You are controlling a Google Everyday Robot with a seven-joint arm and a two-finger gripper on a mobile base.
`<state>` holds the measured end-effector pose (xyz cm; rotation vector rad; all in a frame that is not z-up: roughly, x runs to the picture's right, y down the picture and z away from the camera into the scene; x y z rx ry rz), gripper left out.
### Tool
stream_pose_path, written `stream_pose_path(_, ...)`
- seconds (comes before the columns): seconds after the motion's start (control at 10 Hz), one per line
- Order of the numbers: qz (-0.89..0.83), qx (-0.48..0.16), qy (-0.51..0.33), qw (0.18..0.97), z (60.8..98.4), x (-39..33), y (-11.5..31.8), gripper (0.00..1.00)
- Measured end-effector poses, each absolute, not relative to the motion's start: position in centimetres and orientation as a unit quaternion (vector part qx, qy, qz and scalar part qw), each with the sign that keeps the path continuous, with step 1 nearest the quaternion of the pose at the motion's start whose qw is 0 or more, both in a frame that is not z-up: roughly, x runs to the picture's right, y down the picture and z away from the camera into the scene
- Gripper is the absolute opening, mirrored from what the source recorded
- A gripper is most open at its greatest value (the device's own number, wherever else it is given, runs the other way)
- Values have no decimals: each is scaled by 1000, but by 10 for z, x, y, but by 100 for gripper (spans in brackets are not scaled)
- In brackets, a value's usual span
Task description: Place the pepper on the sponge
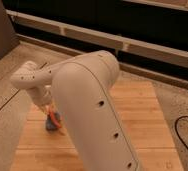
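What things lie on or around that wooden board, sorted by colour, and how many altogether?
Orange-red: 1, the pepper, just below the gripper, which is low over the wooden board's left side.
Blue-grey: 1, the sponge, against the pepper.
Black: 1, a cable at the right edge.
Total: 3.
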<state>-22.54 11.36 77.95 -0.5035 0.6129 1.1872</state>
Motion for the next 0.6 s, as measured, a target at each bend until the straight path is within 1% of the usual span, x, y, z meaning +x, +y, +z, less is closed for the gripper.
stream_pose_path(0.6,547,-225,257,764,765,-232,101,80)
